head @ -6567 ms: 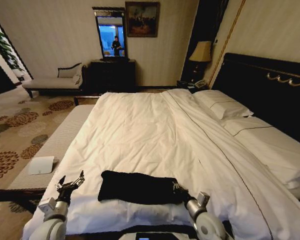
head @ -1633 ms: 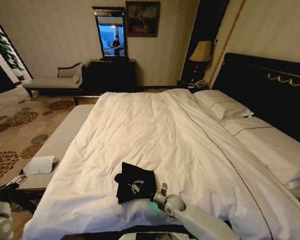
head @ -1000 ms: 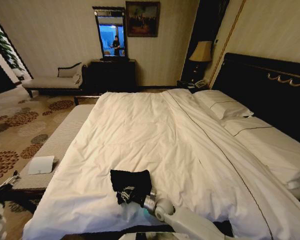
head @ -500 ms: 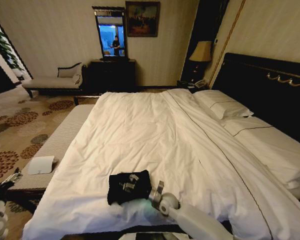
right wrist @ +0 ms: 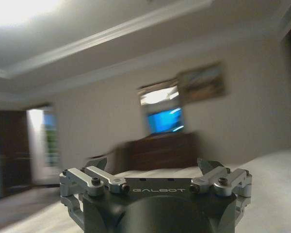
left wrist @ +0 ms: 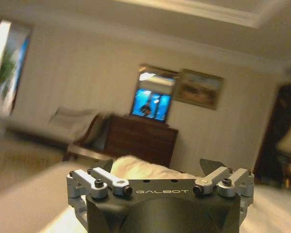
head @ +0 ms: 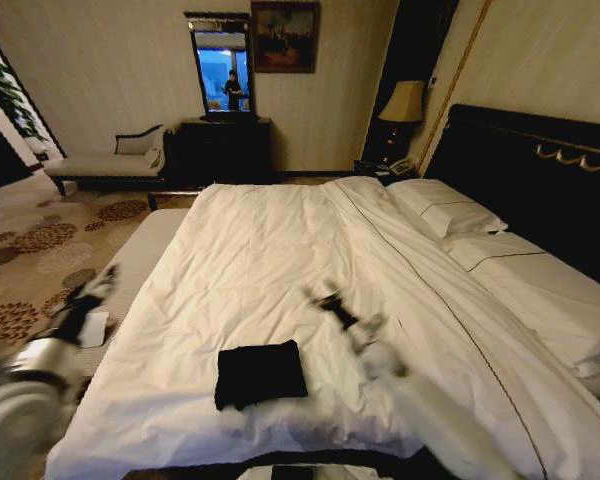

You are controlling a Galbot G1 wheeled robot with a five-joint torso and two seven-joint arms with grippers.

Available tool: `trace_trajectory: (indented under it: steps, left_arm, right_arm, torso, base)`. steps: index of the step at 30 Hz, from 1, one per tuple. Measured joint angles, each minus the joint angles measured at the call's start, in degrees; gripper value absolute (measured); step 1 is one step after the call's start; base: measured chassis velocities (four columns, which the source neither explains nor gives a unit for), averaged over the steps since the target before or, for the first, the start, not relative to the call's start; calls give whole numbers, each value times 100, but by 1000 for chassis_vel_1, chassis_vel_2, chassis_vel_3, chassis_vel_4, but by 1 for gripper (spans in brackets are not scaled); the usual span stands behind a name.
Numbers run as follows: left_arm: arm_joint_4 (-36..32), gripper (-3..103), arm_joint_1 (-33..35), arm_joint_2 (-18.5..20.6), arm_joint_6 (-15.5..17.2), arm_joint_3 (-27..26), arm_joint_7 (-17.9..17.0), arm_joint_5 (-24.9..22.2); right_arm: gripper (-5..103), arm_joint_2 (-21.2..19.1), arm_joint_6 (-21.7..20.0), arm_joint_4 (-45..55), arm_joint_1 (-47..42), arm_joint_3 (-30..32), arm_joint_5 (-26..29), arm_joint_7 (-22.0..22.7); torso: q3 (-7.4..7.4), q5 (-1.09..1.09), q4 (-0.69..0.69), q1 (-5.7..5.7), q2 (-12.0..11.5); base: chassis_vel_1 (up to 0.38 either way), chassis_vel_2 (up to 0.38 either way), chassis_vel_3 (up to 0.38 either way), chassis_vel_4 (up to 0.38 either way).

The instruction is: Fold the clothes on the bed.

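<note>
The black T-shirt (head: pixel 261 373) lies folded into a compact rectangle on the white duvet (head: pixel 280 270) near the foot of the bed (head: pixel 540 300), nothing touching it. The right gripper (head: pixel 330 300) hangs raised at about two o'clock from the shirt, fingers spread and empty. The left gripper (head: pixel 92 290) is lifted off the bed's edge at about ten o'clock, fingers likewise spread wide.

Background: mirror (head: pixel 222 68) over dark dresser (head: pixel 226 150), framed painting (head: pixel 283 38) beside it. Chaise (head: pixel 108 162) by far wall, lamp (head: pixel 402 104) on nightstand, patterned carpet (head: pixel 30 250), white flat item (head: pixel 92 328) on bench.
</note>
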Motion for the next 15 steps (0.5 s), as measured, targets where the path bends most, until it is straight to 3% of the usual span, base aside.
trace_trajectory:
  steps: [2,3,4,7,8,10,11,15]
  left_arm:
    - [-20,100,287,-114,-198,391,110,812]
    - [-20,100,287,-114,-198,391,110,812]
    - [-2,100,445,-148,-375,575,107,1040]
    - [185,100,922,-186,-835,1078,-52,1629]
    - [185,100,922,-186,-835,1078,-52,1629]
    - [247,100,1144,-199,-1037,1325,-58,2034]
    - [232,100,1331,-215,-1201,1475,-24,2249]
    - [55,100,1600,-237,-1360,1588,73,2324]
  right_arm:
    - [100,-12,101,338,-727,756,-618,275]
    - [100,-12,101,338,-727,756,-618,275]
    - [100,65,129,499,-1198,1142,-901,365]
    - [100,602,167,1081,-2352,1950,-1522,708]
    - [100,602,167,1081,-2352,1950,-1522,708]
    - [100,1186,133,1521,-2981,2228,-1875,918]
    - [100,1684,63,1958,-3484,2358,-2288,1083]
    - [100,2207,-7,2551,-4102,2351,-2880,1322]
  torso:
    - [-1,-2,4,-1,1]
    - [-1,-2,4,-1,1]
    - [-1,-5,3,-2,1]
    - [-2,-4,2,-4,2]
    - [-2,-4,2,-4,2]
    - [-2,-1,1,-4,2]
    - [-2,-1,1,-4,2]
    - [-2,-6,1,-3,2]
  base:
    - [0,0,0,0]
    - [0,0,0,0]
    - [0,0,0,0]
    - [0,0,0,0]
    - [0,0,0,0]
    - [0,0,0,0]
    - [0,0,0,0]
    - [0,0,0,0]
